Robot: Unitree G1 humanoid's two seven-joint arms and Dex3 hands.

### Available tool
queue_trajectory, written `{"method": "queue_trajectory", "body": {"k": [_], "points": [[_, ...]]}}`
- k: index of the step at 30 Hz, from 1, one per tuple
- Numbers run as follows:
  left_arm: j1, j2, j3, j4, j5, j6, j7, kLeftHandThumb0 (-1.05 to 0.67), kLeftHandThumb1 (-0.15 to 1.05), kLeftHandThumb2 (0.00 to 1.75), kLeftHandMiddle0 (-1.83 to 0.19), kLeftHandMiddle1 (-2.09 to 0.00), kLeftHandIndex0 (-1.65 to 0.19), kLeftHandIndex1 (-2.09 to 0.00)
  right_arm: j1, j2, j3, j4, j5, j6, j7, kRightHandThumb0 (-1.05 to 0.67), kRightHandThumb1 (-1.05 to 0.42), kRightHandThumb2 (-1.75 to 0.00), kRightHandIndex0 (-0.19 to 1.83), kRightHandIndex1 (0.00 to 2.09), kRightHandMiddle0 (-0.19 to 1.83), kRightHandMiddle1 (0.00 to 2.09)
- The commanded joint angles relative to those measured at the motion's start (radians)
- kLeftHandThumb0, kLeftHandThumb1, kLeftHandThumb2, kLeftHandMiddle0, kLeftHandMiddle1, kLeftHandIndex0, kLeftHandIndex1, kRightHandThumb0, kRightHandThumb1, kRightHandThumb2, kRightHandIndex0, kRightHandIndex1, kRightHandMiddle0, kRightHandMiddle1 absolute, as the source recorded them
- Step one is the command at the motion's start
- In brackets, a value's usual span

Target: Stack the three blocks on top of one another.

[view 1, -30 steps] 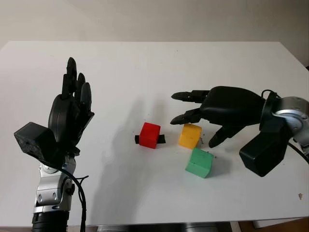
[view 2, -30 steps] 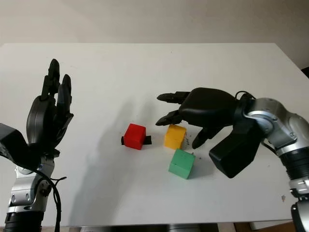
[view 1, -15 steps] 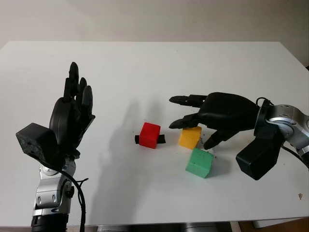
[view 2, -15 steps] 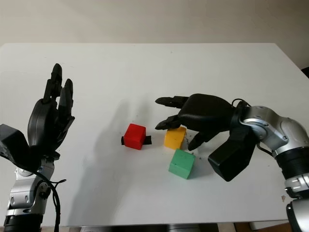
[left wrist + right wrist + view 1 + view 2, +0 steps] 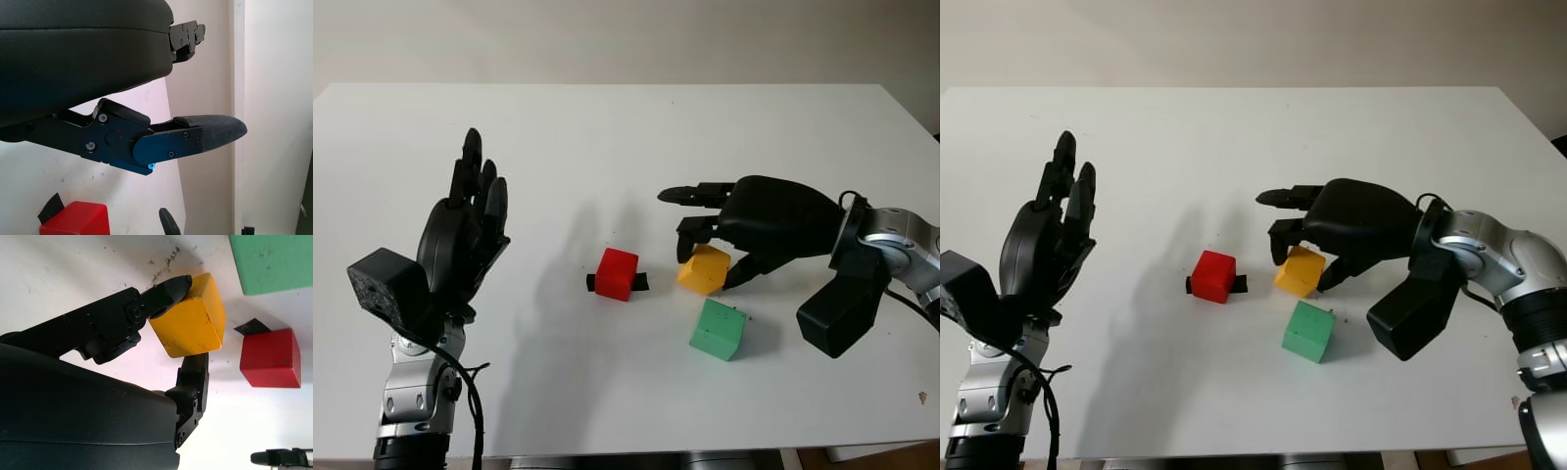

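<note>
White tabletop point(image 5: 607, 137) runs nearly edge to edge, matte and bare apart from a few dark specks near the blocks, with a plain pale wall point(image 5: 626, 39) behind its far edge. Near the middle sits the red block point(image 5: 618, 273) on a small strip of black tape point(image 5: 640, 282). Just to its right, the right hand point(image 5: 720, 250) pinches the yellow block point(image 5: 703, 269) between thumb and fingertips point(image 5: 173, 286), the block tilted off square. The green block point(image 5: 718, 329) lies flat on the table just in front of it, apart from the yellow one. Over on the left side the left hand point(image 5: 460, 235) is open and raised above the table, palm upright, holding nothing.
</note>
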Motion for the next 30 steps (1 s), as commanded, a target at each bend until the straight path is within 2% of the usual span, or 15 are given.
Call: {"method": "queue_trajectory", "body": {"k": [1,5,11,13,17,21,23,30], "points": [[0.008,0.012,-0.001,-0.014,0.003,0.001,-0.002,-0.79,1.05,0.56,0.19,-0.05,0.19,-0.02,-0.037,0.005,-0.003,0.002,0.030,0.005,0.014,-0.40,-0.89,-0.06,0.26,0.07,0.49,1.32],[0.004,0.012,-0.006,-0.010,0.013,-0.006,0.000,-0.77,1.05,0.57,0.19,-0.04,0.19,0.00,-0.042,0.025,-0.016,-0.012,0.163,0.078,0.128,-0.39,-0.89,-0.05,0.26,0.07,0.48,1.31],[-0.001,0.008,-0.011,-0.009,0.024,-0.008,0.005,-0.75,1.05,0.58,0.19,-0.04,0.19,0.00,-0.035,0.091,-0.061,-0.094,0.420,0.308,0.322,-0.38,-0.87,-0.05,0.28,0.07,0.53,1.30],[-0.002,0.007,-0.013,-0.010,0.028,-0.007,0.006,-0.75,1.05,0.58,0.19,-0.04,0.19,0.00,-0.036,0.117,-0.076,-0.126,0.493,0.404,0.382,-0.38,-0.87,-0.05,0.26,0.06,0.51,1.36],[-0.002,0.009,-0.014,-0.013,0.028,-0.001,0.006,-0.75,1.05,0.58,0.19,-0.03,0.19,0.00,-0.046,0.159,-0.087,-0.205,0.573,0.578,0.478,-0.40,-0.89,-0.05,0.24,0.05,0.44,1.49],[-0.002,0.008,-0.012,-0.017,0.024,0.005,0.007,-0.76,1.05,0.58,0.19,-0.03,0.19,0.00,-0.071,0.193,-0.082,-0.270,0.609,0.718,0.566,-0.38,-0.89,-0.05,0.22,0.04,0.40,1.51],[-0.002,0.004,-0.008,-0.018,0.017,0.010,0.012,-0.78,1.05,0.58,0.19,-0.03,0.19,0.00,-0.093,0.210,-0.071,-0.282,0.605,0.749,0.598,-0.38,-0.89,-0.06,0.21,0.04,0.40,1.50],[-0.001,-0.008,-0.013,-0.025,0.022,0.006,0.037,-0.84,1.05,0.59,0.19,-0.05,0.19,-0.03,-0.182,0.269,-0.027,-0.212,0.592,0.696,0.698,-0.43,-0.89,-0.05,0.21,0.04,0.42,1.50]]}}
